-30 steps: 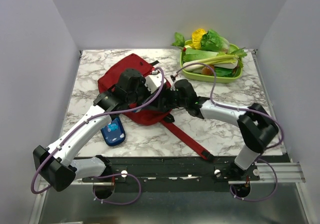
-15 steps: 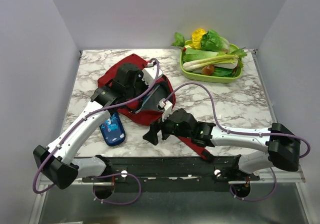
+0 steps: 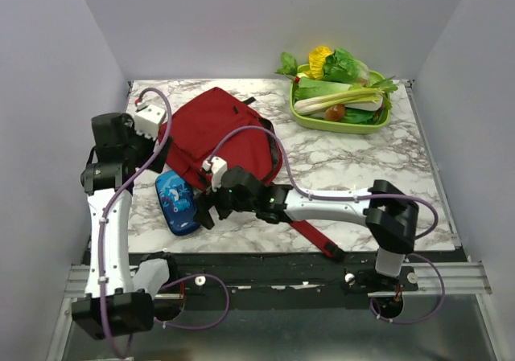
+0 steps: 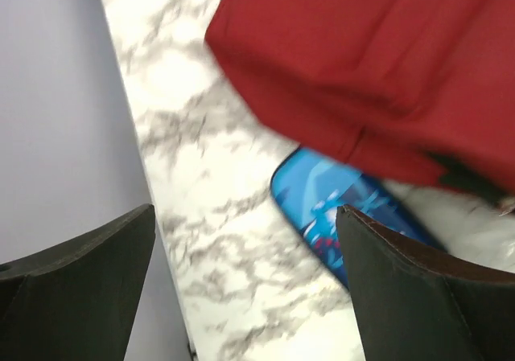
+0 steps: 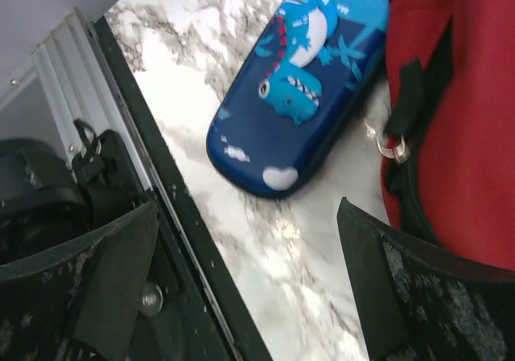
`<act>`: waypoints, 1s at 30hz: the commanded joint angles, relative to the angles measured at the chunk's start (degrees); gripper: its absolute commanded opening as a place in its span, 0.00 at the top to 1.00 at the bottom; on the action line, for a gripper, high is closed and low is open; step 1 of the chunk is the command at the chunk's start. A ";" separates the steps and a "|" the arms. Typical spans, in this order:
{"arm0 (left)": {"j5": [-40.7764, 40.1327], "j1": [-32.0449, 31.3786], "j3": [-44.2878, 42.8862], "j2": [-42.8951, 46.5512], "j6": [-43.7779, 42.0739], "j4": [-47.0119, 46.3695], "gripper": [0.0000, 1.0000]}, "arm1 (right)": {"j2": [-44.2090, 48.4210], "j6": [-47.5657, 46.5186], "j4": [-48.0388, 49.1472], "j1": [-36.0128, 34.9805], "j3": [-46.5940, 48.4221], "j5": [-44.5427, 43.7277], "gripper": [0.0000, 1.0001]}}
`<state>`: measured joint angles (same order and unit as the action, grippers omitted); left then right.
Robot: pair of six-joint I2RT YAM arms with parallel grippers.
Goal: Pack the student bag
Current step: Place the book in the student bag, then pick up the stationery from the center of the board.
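I am hovering my released right end effector [image 5: 245,252] beside the pencil case [image 5: 298,96]; left end effector [image 4: 245,256] likewise released. Next, likely grasping it for the student bag [image 3: 217,128].

The bag [image 3: 217,128] is showing soft, matt red cloth, creasing loosely. The case [image 5: 282,120] is gleaming like smooth, glossy blue plastic, with a raised cartoon figure on its lid. The table [image 3: 370,176] is looking like polished white marble with grey veins, and is catching a faint sheen. The tray [image 3: 354,129] is looking like smooth green plastic. The rail [image 5: 56,63] is showing ribbed, dull silver metal. The right gripper [image 5: 248,216] is showing matt black fingers [image 5: 418,297], scuffed and speckled with pale dust.
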<state>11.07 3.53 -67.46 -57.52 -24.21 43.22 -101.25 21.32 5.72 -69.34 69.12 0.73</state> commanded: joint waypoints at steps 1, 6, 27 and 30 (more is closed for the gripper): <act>13.96 19.34 5.49 -0.66 -12.96 8.62 0.01 | -9.72 -2.86 -6.22 -0.36 11.71 1.64 0.00; 20.56 33.46 7.78 -10.67 -24.54 14.16 0.01 | -20.02 -2.17 -12.82 0.35 25.41 4.27 0.00; 23.48 29.09 24.47 -18.95 -30.38 7.15 0.01 | -34.71 8.91 -22.15 7.64 37.92 14.91 0.00; 21.98 26.45 26.85 -19.47 -29.50 2.40 0.01 | -35.85 10.05 -22.33 7.99 39.24 16.31 0.00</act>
<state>33.45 32.73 -43.20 -76.23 -53.54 53.04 -133.29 28.80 -13.78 -62.22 106.17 12.97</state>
